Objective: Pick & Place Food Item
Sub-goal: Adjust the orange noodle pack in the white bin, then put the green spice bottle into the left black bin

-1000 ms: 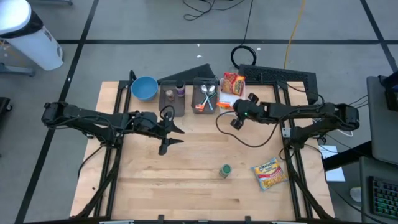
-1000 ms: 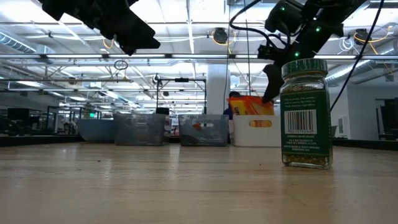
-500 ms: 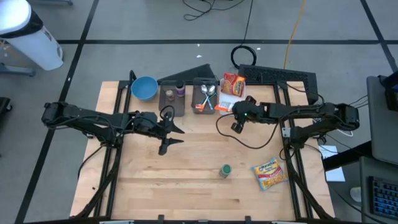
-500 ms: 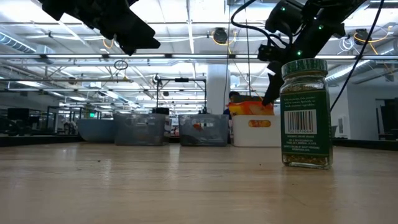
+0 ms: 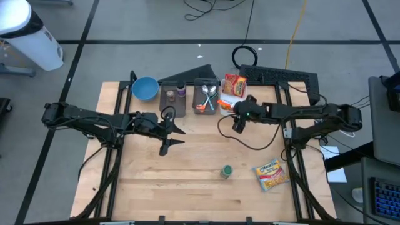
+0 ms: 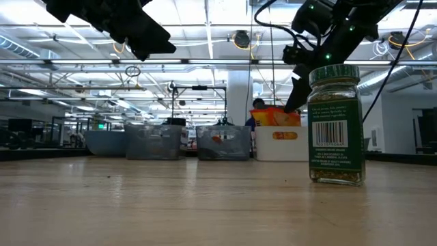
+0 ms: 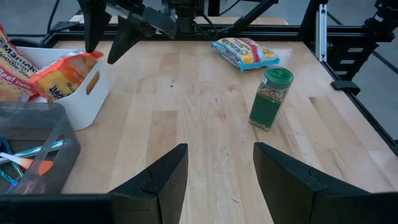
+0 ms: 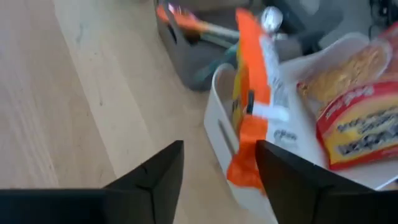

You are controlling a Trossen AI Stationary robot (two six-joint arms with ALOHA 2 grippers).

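An orange snack packet [image 8: 249,93] stands on edge in the white bin [image 8: 217,130] at the table's far side, beside a red-and-yellow noodle packet [image 8: 354,118]. My right gripper [image 8: 217,180] hovers open just above the bin's near wall, a finger on either side of the orange packet's lower end, with a gap showing. My left gripper [image 7: 221,180] hangs open over the table's left middle [image 5: 174,137], holding nothing. A green spice jar [image 5: 226,171] stands upright on the table and a yellow noodle packet [image 5: 270,175] lies flat at the near right.
Two grey bins [image 5: 174,99] [image 5: 206,97], one with spoons, and a blue bowl [image 5: 145,88] line the far edge left of the white bin. A black cable [image 5: 240,137] loops under the right arm. Bare wood lies between the arms and along the near edge.
My right gripper has stayed over the white bin, tipped slightly and opened its fingers, letting go of the orange packet. The packet now sits a little lower in the bin, leaning on its edge.
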